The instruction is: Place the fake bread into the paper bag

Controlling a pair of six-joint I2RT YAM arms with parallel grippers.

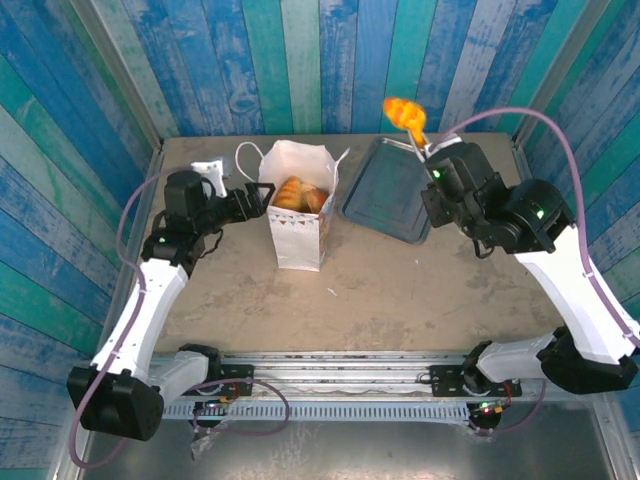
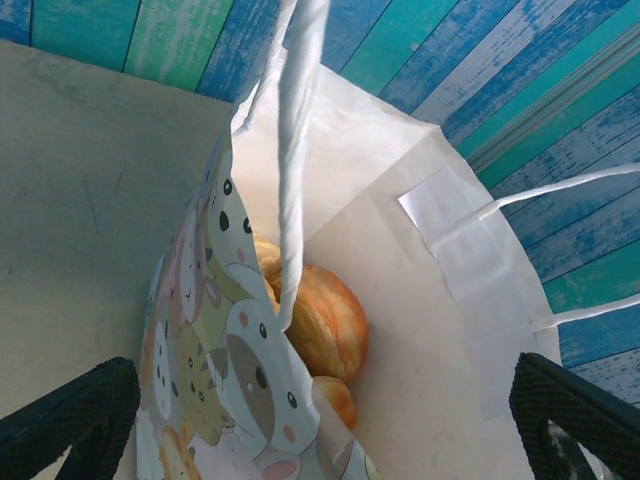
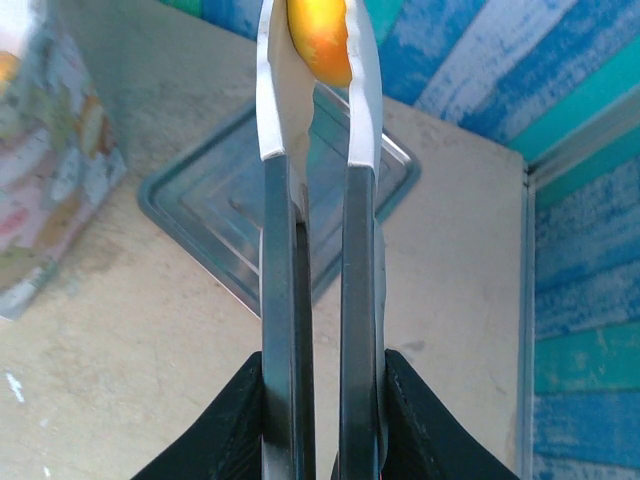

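You have the paper bag [image 1: 298,235] standing upright at the centre of the top view, on the table [image 1: 400,290], its mouth open; several golden pastries [image 1: 300,195] of the fake bread lie inside it. Your left gripper [image 1: 262,196] sits at the bag's left rim; in the left wrist view its fingers [image 2: 70,420] stand at the lower corners of the frame, spread wide with nothing clamped; the bag's printed side wall rises between them, and you cannot tell whether either finger touches the paper. A white cord handle [image 2: 298,150] hangs across the opening there, with a round bun [image 2: 325,320] behind it at mid-frame. Your right gripper [image 1: 437,168], at the upper right of the top view, is closed on the metal tongs [image 1: 420,140]; the tongs pinch one orange pastry [image 1: 404,111], held up just beyond the upper right corner of the grey tray [image 1: 385,200]; the tray lies flat just right of the bag. In the right wrist view that pastry sits at the top edge, between the tong blades.
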